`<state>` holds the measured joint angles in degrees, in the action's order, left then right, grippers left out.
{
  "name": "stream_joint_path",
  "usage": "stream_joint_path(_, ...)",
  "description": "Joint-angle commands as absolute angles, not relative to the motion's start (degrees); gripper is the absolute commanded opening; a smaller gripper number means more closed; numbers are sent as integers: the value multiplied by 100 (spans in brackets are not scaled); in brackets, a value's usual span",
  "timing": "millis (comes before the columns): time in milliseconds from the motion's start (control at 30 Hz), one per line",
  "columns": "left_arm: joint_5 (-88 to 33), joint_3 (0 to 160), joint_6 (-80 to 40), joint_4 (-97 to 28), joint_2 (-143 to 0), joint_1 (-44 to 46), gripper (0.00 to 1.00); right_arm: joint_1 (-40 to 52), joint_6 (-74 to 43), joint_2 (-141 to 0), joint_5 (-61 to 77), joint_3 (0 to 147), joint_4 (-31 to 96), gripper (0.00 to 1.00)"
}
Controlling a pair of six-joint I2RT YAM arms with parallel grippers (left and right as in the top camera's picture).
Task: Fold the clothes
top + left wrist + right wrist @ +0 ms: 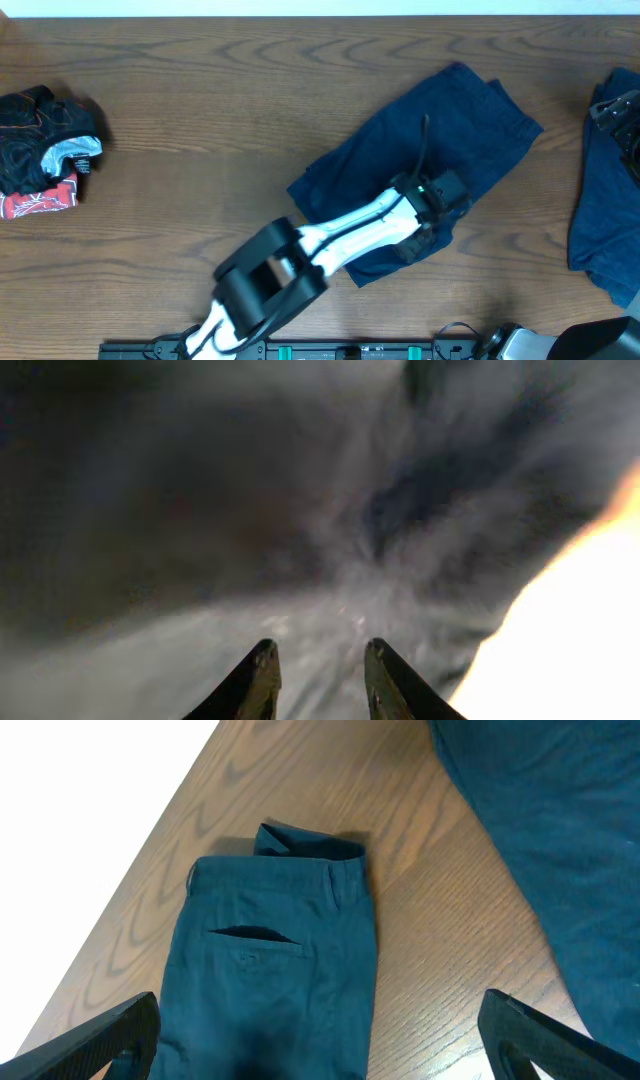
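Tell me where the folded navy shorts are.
Overhead view: the folded navy shorts lie right of centre, under the left gripper, left of another blue garment.

Left arm [330,235] extends diagonally from its base at the near edge toward the right, wrist bent downward. Left tool [320,670]: fingers [262,680] parted by a narrow gap, nothing seen between them. Right tool [320,1050]: fingers [100,1045] spread wide, empty. Right arm [600,340] barely in view at the lower right corner
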<state>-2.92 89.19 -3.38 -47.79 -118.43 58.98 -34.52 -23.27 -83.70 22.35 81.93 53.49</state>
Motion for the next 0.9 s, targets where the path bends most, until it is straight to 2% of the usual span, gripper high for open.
stream_joint_path(0, 113, 8912, -434, -4786, -11194, 5870, 31, -3487, -2215, -8287, 2300, 8283, 5380, 99)
stream_joint_path(233, 425, 8912, -84, -3645, -10908, 5347, 31, -3487, -2196, -8289, 2536, 8283, 5494, 99)
stream_joint_path(467, -687, 8912, -1, -2709, -11207, 4178, 29, -3487, -1977, -8276, 2788, 8287, 5618, 99)
stream_joint_path(867, -526, 8912, 43, -2582, -11618, 3081, 29, -3424, -1769, -8462, 2574, 8403, 6246, 99)
